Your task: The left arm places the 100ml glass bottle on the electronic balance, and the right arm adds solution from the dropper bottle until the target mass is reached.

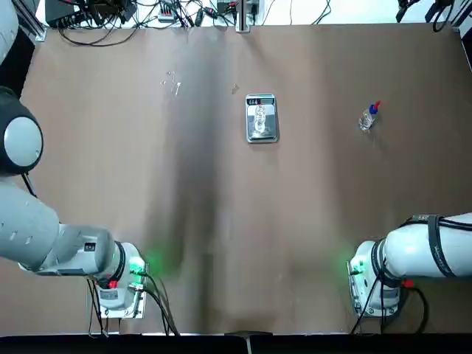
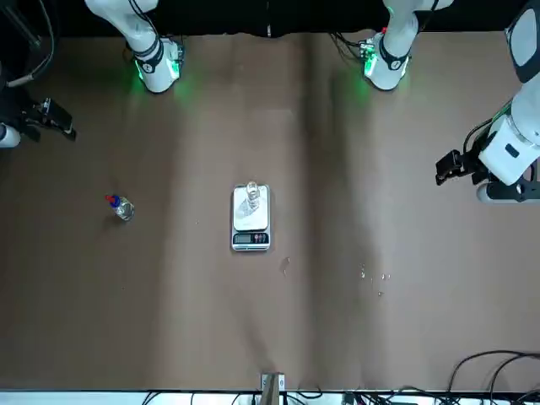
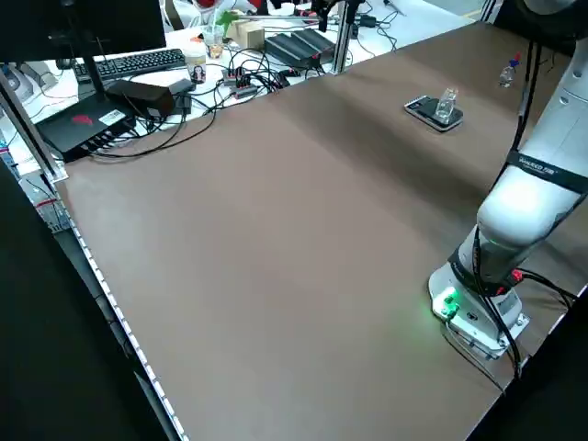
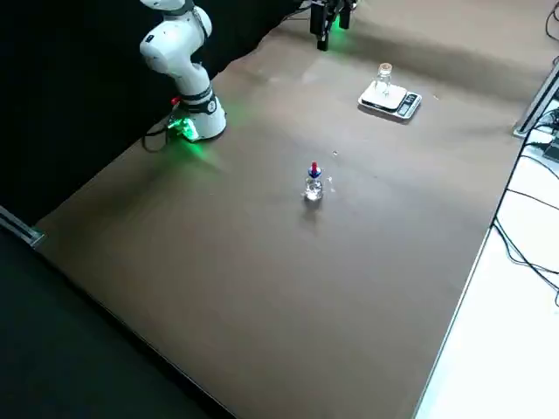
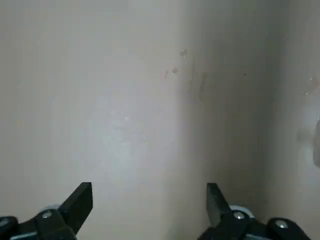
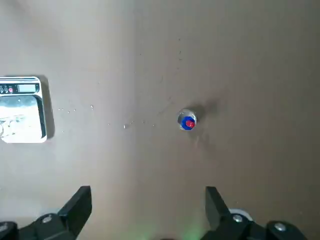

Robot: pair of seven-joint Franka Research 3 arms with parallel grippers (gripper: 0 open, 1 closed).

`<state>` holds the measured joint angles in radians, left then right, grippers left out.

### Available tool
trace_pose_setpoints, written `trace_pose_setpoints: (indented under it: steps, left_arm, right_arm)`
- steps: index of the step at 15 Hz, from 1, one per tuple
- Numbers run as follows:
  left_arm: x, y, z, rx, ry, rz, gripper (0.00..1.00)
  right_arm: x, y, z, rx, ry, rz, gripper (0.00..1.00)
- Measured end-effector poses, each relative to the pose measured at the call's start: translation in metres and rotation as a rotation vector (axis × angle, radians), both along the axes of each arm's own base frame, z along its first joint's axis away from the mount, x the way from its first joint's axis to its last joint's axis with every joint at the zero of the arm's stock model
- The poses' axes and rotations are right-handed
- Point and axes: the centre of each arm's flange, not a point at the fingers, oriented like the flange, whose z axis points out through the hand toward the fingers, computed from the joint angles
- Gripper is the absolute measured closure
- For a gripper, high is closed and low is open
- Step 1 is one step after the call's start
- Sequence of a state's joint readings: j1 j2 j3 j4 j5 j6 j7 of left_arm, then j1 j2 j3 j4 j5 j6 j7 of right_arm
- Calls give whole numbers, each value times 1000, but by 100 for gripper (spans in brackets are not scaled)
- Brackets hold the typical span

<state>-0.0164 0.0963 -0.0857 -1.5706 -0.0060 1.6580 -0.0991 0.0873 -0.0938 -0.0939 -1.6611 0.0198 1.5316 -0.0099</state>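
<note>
The clear 100ml glass bottle [image 1: 259,116] stands upright on the silver electronic balance [image 1: 262,130], whose display end points away from the arms. Off to the robot's right, the dropper bottle [image 1: 369,116] with blue collar and red tip stands alone on the table. My right gripper [image 6: 147,202] is open, high above the table, looking down on the dropper bottle [image 6: 187,121] and the balance [image 6: 30,135]. My left gripper [image 5: 148,202] is open over bare table at the left side, holding nothing.
The brown table [image 1: 221,236] is bare between the arm bases [image 1: 122,284] and the balance. Cables and electronics [image 1: 133,11] lie along the far edge. A small wet patch or glints [image 1: 172,82] show left of the balance.
</note>
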Motion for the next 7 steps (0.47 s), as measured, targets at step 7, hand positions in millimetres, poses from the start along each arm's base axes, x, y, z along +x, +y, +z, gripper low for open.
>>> trace_pose_setpoints:
  steps: [7]
  left_arm:
    - [-8, -1, 23, -1, -41, -2, 0]
  right_arm:
    - [0, 29, 0, -28, -3, 58, 0]
